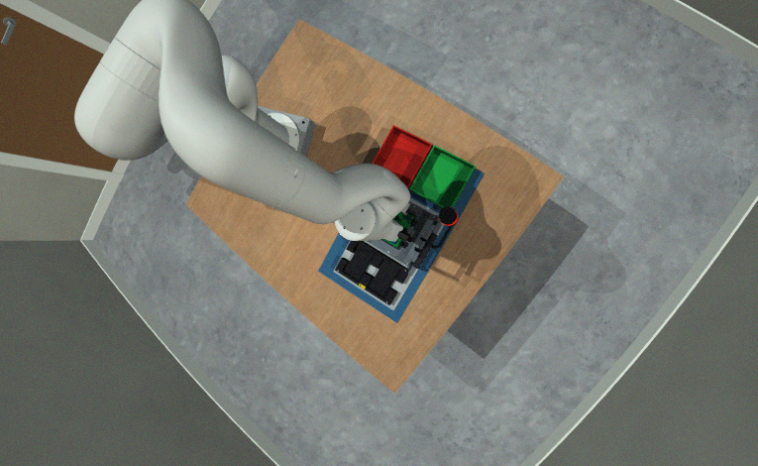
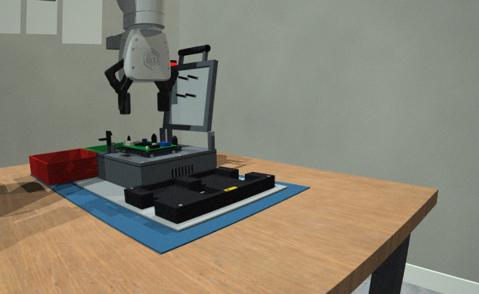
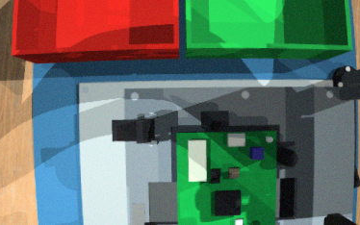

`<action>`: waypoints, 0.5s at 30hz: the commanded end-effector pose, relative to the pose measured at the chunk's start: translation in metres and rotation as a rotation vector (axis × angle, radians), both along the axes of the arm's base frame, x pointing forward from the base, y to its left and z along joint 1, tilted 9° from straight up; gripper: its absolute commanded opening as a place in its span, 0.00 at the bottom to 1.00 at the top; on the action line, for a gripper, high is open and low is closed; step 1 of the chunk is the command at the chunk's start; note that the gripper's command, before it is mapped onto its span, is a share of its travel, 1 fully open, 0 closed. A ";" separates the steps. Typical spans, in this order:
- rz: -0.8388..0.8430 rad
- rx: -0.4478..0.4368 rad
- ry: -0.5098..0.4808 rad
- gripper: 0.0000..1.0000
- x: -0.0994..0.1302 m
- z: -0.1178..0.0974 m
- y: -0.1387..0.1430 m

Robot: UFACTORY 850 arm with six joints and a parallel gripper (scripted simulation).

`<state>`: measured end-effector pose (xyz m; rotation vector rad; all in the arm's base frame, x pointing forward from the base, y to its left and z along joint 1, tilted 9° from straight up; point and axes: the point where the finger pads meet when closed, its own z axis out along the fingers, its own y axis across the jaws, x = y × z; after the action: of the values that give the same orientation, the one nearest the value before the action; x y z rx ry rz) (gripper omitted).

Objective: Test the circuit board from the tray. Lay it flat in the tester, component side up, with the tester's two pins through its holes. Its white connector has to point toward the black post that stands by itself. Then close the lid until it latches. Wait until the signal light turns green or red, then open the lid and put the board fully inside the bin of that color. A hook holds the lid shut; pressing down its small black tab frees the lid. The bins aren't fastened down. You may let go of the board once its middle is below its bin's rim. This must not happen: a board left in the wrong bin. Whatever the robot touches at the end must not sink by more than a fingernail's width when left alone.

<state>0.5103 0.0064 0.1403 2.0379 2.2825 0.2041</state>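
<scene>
The green circuit board (image 2: pixel 149 146) (image 3: pixel 227 173) (image 1: pixel 399 219) lies flat on the grey tester (image 2: pixel 153 167) (image 3: pixel 249 103), component side up. Its white connector (image 3: pixel 197 160) sits on the left part of the board in the wrist view. The tester's lid (image 2: pixel 191 96) stands open and upright. My gripper (image 2: pixel 144 105) is open and empty, hanging a short way above the board. The signal light (image 1: pixel 448 216) (image 2: pixel 173 63) shows red. The red bin (image 1: pixel 402 155) (image 2: pixel 62 166) (image 3: pixel 95 29) and the green bin (image 1: pixel 445 176) (image 3: pixel 269 24) stand side by side behind the tester.
The black tray (image 2: pixel 182 204) (image 1: pixel 370 272) stands empty in front of the tester on a blue mat (image 2: pixel 142 229) (image 3: pixel 57 144). A black hook with a tab (image 2: pixel 108 140) (image 3: pixel 134 130) stands at the tester's side opposite the lid. The table edge is far to the right.
</scene>
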 end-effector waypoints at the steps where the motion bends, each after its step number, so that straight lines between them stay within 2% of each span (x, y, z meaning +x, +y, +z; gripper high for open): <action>1: 0.001 0.002 -0.003 1.00 0.004 -0.011 0.001; 15: 0.001 0.002 -0.003 1.00 0.004 -0.013 0.001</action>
<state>0.5135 0.0073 0.1272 2.0375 2.2831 0.2074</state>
